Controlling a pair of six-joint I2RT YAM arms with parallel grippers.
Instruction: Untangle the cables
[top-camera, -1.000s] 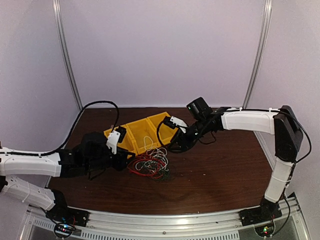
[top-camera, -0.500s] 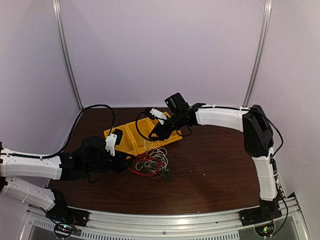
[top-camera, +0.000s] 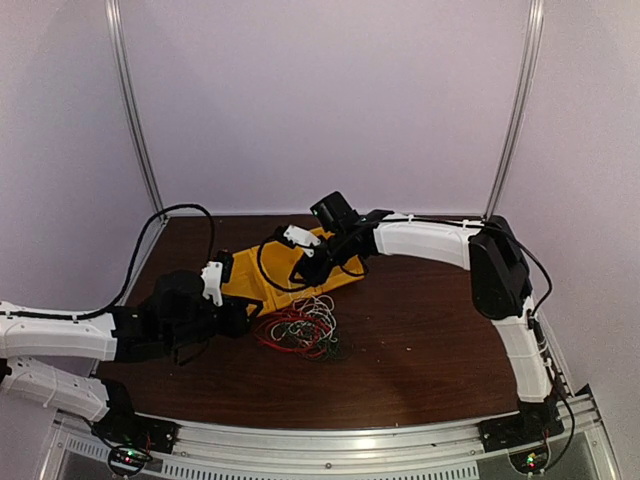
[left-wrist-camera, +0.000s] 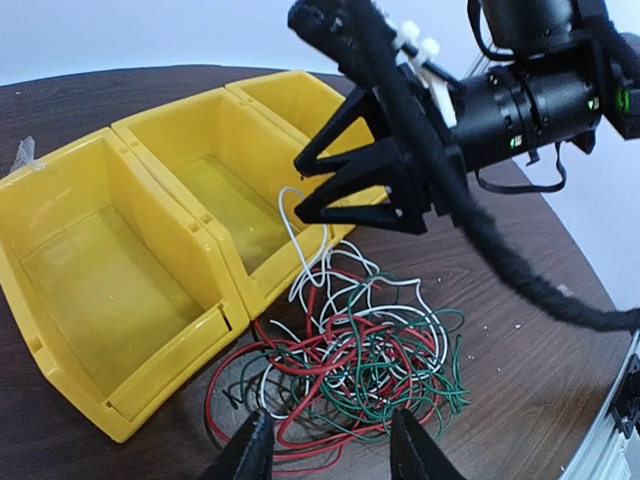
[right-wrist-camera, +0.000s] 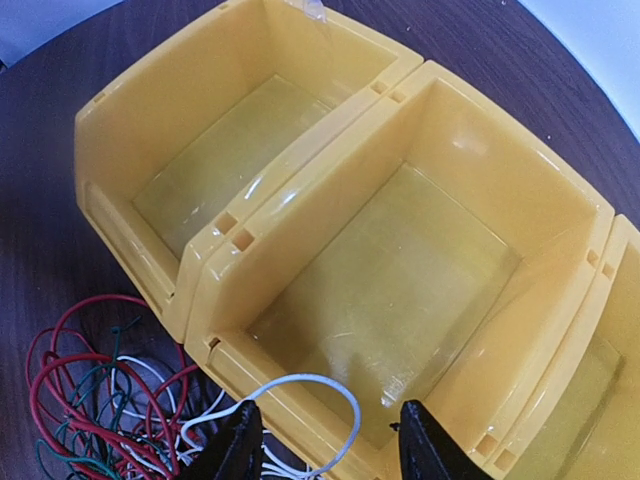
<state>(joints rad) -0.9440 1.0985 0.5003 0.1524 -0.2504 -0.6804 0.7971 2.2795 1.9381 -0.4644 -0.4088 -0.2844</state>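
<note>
The cables (left-wrist-camera: 350, 360) are a loose nest of thin red, white and dark green wire. They lie on the desk (top-camera: 420, 340) just in front of the yellow bins (left-wrist-camera: 170, 130). One white loop (right-wrist-camera: 300, 378) rises against a bin's front wall. The right hand (right-wrist-camera: 330, 435) hangs over that loop with its fingers apart; whether they touch it is hard to tell. The left hand (left-wrist-camera: 330, 445), open and empty, hangs to the left of the tangle, by the left end of the bins.
</note>
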